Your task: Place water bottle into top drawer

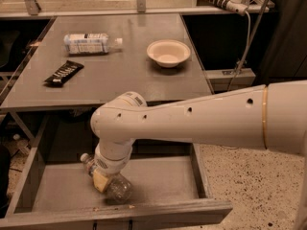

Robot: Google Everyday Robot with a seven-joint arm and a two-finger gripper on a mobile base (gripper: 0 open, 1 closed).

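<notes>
The gripper (102, 178) was down inside the top drawer (160, 182); the water bottle (119, 189) lay on the drawer's floor under it; clamped or loosed, couldn't tell; retreat looked left.

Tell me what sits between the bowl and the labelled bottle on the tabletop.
Nothing; the camera view shows bare table between bowl and labelled bottle. The gripper is down in the top drawer, at the water bottle.
</notes>
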